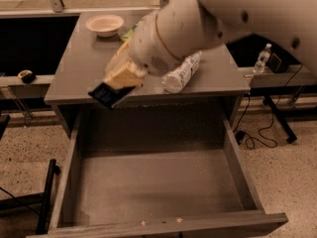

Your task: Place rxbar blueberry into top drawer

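My arm (247,14) enters from upper right, wrist (168,33) angled down-left. My gripper (118,83) sits left of centre, fingers (124,72) clamped on the rxbar blueberry (106,95), which sticks out tilted below the tips

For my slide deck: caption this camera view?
Gripper holds the rxbar blueberry at the table's front edge, with the top drawer open below.
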Available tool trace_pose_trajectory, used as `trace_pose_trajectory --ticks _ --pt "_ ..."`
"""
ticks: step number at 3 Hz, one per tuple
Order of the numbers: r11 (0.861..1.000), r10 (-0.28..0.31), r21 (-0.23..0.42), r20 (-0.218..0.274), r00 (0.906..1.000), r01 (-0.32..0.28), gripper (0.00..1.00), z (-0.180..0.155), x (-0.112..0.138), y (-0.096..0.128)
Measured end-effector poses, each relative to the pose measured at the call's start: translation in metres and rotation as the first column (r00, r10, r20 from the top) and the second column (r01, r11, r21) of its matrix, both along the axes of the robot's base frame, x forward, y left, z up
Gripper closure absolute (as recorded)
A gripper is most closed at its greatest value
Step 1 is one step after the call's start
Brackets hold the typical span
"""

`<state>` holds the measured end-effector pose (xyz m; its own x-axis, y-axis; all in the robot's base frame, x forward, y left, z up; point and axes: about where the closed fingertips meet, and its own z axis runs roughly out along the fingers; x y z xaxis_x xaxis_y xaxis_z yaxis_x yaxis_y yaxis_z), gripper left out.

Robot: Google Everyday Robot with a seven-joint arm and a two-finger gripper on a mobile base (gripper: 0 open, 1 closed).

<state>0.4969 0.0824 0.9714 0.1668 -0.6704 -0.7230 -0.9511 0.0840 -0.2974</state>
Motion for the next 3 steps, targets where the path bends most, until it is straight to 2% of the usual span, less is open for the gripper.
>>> trace_pose_trajectory --ticks 1,2,3 --pt "0.990 -0.135 0.045 -0.050 0.9896 0.137 1.00 -0.032 -0.029 -0.032" --pt "0.979 -0.197 0.018 -0.109 0.9742 0.201 1.00 -0.073 -0.041 -0.062" --pt "0.981 -0.150 0.095 -0.182 0.9718 0.170 1.00 -0.135 -0.035 -0.045"
